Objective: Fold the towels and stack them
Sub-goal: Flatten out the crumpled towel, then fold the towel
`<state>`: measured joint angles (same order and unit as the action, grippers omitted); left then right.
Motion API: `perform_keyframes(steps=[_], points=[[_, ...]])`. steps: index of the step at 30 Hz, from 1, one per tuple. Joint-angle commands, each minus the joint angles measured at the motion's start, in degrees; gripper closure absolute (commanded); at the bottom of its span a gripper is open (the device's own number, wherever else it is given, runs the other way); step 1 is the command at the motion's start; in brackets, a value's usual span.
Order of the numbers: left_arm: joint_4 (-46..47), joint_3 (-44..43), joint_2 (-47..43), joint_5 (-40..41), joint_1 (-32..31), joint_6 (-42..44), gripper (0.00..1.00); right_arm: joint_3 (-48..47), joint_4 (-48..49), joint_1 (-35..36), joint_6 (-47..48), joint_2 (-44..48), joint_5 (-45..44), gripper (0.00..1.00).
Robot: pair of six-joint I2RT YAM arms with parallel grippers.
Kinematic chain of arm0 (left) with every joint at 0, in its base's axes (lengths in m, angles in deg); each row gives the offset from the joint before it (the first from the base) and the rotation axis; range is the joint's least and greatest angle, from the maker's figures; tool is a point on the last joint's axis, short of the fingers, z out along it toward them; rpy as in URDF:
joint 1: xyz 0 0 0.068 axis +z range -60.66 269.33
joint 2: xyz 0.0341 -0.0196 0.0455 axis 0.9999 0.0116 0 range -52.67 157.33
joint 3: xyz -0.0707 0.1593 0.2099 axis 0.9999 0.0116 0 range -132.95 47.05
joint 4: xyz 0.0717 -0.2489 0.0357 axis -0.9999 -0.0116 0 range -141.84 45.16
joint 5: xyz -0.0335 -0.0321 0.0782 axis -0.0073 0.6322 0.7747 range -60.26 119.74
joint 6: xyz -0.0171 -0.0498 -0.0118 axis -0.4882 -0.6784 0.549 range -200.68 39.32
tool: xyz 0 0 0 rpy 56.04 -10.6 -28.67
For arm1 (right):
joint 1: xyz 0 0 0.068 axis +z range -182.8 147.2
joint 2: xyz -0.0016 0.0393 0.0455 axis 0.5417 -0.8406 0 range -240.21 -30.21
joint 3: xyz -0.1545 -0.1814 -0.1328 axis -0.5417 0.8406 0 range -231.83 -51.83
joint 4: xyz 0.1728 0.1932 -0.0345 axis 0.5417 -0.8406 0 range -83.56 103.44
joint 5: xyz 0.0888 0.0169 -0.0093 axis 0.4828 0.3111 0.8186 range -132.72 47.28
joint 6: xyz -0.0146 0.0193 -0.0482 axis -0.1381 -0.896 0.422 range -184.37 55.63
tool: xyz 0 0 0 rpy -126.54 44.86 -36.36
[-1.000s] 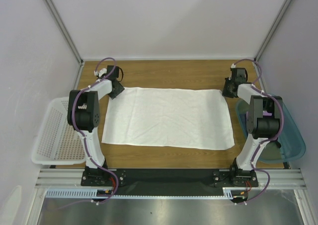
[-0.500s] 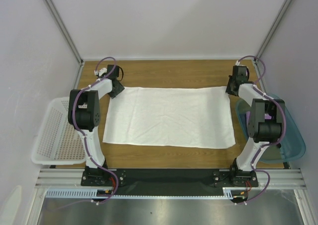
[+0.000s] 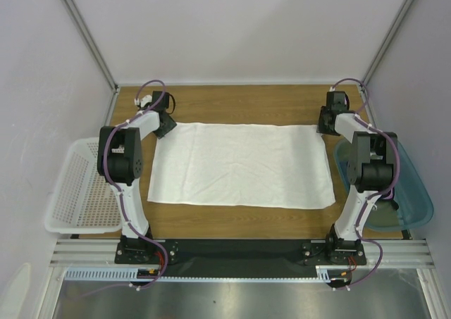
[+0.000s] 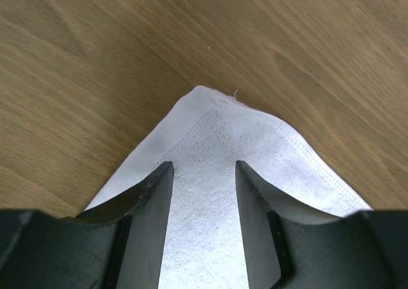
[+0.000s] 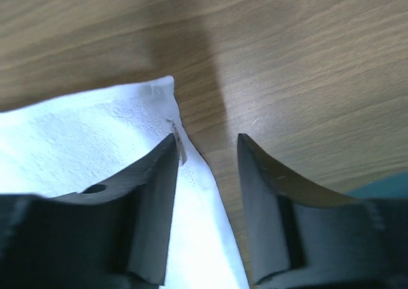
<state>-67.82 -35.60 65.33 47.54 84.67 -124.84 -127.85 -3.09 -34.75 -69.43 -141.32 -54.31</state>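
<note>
Here, white towel point(image 3: 239, 165) flat, faintly creased; left gripper point(image 4: 204, 168) and right gripper point(image 5: 207, 139) half-open, empty, over its far corners.

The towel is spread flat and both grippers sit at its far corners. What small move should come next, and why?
Probably close both on the far corners for the first fold. The left gripper is open astride a corner of the white towel; the right gripper is open with the towel's side edge between its jaws. Neither grips cloth yet.
</note>
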Motion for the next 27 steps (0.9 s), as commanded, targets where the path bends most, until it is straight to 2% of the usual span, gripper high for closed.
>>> perform_keyframes(steps=[1,4,9,14,17,20,24,25,27], points=[[1.6,-2.3,-0.2,0.5,0.4,3.6,0.50,-4.5,-2.0,0.7,0.2,2.1,0.0,0.52],[2.5,-2.3,-1.7,1.2,-0.5,7.7,0.50,-6.0,-3.6,1.8,-0.5,4.9,0.8,0.45],[1.8,-1.4,-9.6,8.4,-2.6,11.8,0.46,-6.7,-4.8,6.4,-3.3,9.2,1.6,0.36],[-0.9,2.8,-17.2,10.7,-4.3,13.7,0.43,-5.4,-2.5,12.2,-7.3,13.5,6.7,0.30],[-4.6,7.7,-22.9,10.1,-5.5,13.4,0.43,-3.9,0.3,16.5,-10.1,15.3,8.6,0.25],[-6.4,16.4,-31.8,7.7,-7.5,12.8,0.42,-1.3,3.5,19.0,-13.2,17.1,10.4,0.23],[-10.1,30.0,-45.6,3.1,-10.0,7.5,0.41,3.1,7.5,21.5,-17.7,19.0,14.0,0.22],[-12.5,31.7,-50.9,2.5,-10.4,6.6,0.41,4.0,7.7,21.7,-18.1,19.4,15.0,0.22],[-14.7,36.6,-55.7,2.0,-11.9,3.2,0.40,6.4,7.5,22.7,-18.6,20.8,15.7,0.22]])
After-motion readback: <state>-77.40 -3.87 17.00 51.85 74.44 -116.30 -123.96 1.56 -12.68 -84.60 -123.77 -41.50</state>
